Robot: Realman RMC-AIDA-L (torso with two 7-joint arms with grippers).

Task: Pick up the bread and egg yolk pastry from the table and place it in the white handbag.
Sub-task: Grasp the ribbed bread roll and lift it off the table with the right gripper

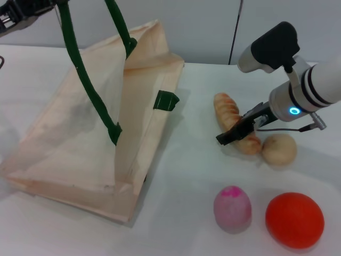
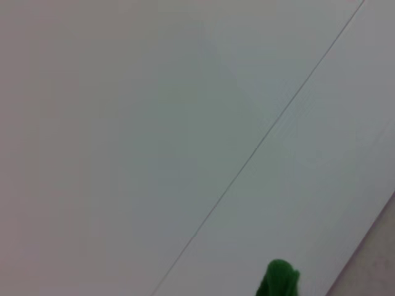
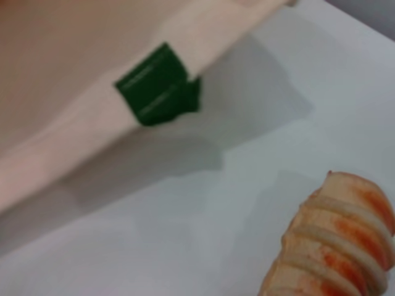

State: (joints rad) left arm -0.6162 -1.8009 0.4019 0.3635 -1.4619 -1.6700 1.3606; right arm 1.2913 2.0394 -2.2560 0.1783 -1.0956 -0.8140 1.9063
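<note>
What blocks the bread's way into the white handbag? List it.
Nothing visible. Bare table lies between the bread and the white handbag. The right gripper is over the bread; the egg yolk pastry lies on the far side from the bag.

One bread, one egg yolk pastry, one white handbag — two other food items.
</note>
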